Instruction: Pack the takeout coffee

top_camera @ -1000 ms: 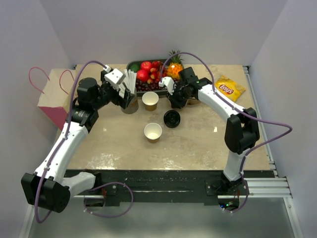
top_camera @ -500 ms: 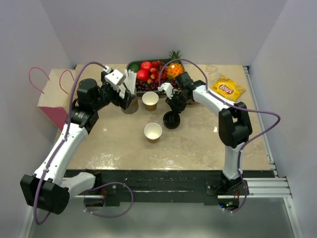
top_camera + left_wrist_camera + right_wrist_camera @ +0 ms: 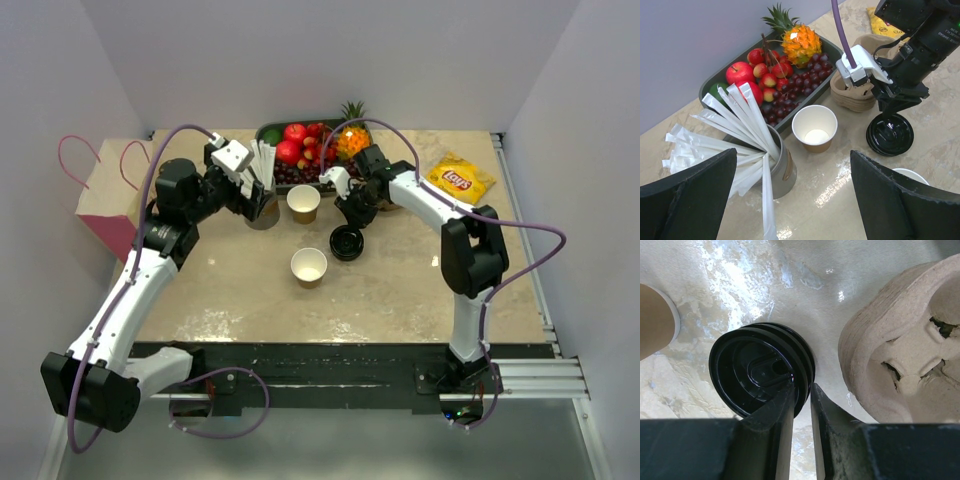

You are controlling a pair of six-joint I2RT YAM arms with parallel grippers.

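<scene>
No lidded brown cup shows in any view. Two lidless paper cups stand on the table, one at the back (image 3: 303,201) (image 3: 814,127) and one nearer (image 3: 309,266). A stack of loose black lids (image 3: 346,241) (image 3: 757,367) lies to the right of them. My right gripper (image 3: 352,222) (image 3: 802,392) is down at the stack's right edge, its fingers nearly together with the top lid's rim pinched between them. My left gripper (image 3: 258,198) (image 3: 792,200) is wide open and empty, held above the table beside a metal tin of wrapped straws (image 3: 780,165).
A stack of pulp cup carriers (image 3: 905,365) (image 3: 855,92) sits right of the lids. A fruit tray (image 3: 268,131) is at the back. A pink paper bag (image 3: 108,195) stands at the left edge. A chip bag (image 3: 460,180) lies back right.
My right gripper moved from beside the cup carriers down and forward onto the edge of the black lid stack. The left arm has not moved.
</scene>
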